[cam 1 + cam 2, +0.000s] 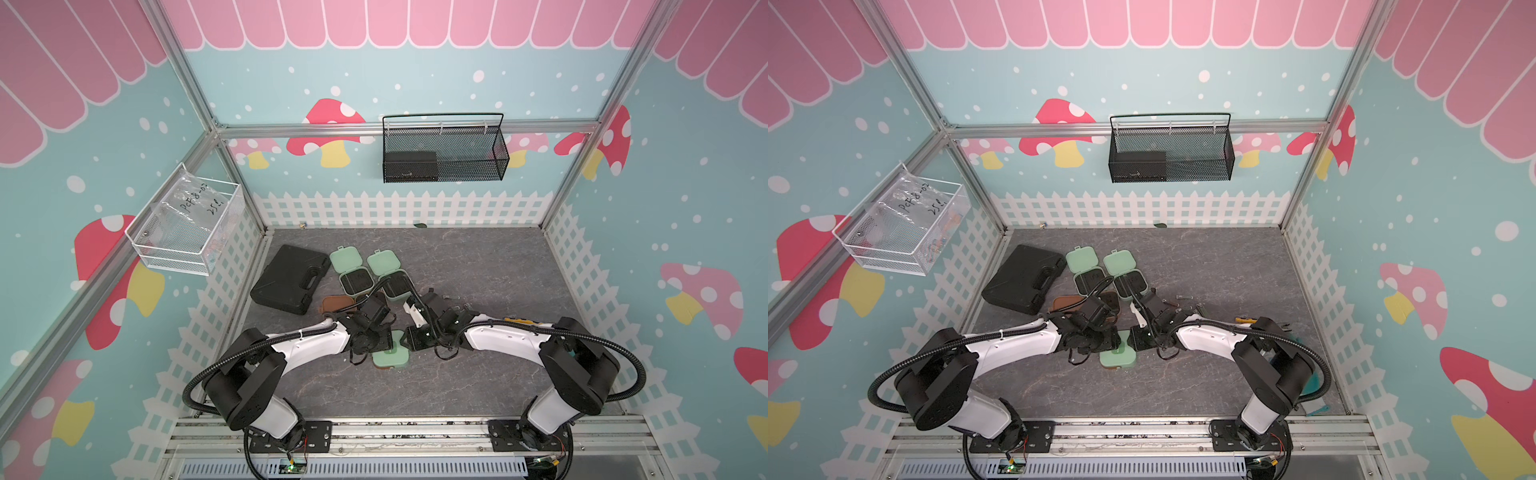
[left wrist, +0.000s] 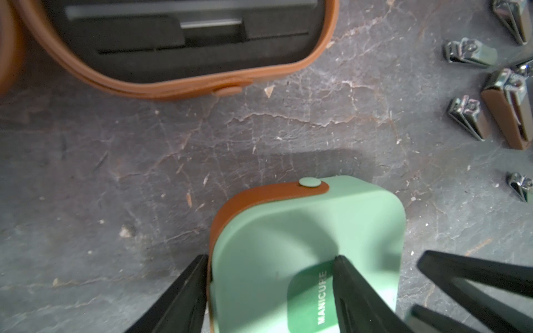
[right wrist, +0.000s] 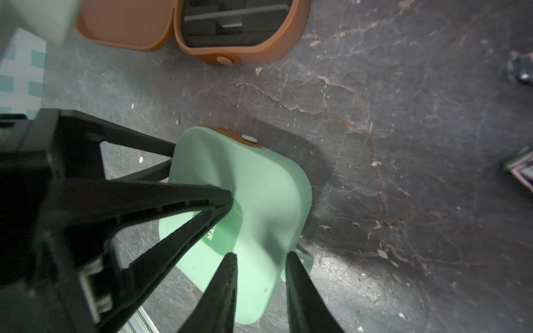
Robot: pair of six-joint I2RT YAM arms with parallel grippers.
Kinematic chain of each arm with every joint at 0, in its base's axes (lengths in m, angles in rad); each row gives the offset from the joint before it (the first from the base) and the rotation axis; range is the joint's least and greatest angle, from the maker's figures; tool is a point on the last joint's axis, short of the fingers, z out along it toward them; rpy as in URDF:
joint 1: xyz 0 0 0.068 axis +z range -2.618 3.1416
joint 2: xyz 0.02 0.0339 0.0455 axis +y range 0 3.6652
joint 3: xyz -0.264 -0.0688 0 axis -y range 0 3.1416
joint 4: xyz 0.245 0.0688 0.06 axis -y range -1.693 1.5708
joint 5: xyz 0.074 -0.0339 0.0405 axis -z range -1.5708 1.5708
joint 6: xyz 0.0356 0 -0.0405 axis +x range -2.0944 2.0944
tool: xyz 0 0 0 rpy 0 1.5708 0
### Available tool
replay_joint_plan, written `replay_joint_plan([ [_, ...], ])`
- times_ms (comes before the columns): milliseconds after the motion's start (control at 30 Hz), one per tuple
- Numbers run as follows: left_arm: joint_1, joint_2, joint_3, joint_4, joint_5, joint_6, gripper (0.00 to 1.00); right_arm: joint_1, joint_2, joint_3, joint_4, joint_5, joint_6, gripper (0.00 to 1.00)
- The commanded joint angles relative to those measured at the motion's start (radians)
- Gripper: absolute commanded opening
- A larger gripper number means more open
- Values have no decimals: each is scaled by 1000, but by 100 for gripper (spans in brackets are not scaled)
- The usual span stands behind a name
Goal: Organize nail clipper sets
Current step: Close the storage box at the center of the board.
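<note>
A closed mint green case (image 1: 390, 360) with a brown underside and a MANICURE label lies at the front middle of the table, in both top views (image 1: 1117, 358). My left gripper (image 2: 271, 262) is shut on it, one finger at its side edge and the other pressing a dent into the soft lid (image 2: 302, 230). My right gripper (image 3: 259, 256) is closing on the same case (image 3: 259, 178) at its opposite corner. A brown case (image 2: 202, 83) lies open behind it with its black insert showing. Two more mint cases (image 1: 353, 270) (image 1: 388, 272) lie open farther back. Several silver clippers (image 2: 470, 54) lie loose on the mat.
A large black case with a handle (image 1: 291, 278) lies at the back left of the mat. A black mesh basket (image 1: 444, 153) hangs on the back wall and a white wire basket (image 1: 183, 224) on the left wall. A yellow tool (image 1: 519, 321) lies beside the right arm.
</note>
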Motion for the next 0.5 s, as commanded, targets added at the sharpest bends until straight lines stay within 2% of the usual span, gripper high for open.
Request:
replay_joint_plan([
  [0,-4,59,-45,-170,-39,-4,68,12,23,-28,-7,-10,30,30],
  [467,-5,62,-42,-158,-24,-6,68,19,43,-117,71,-33,87,27],
])
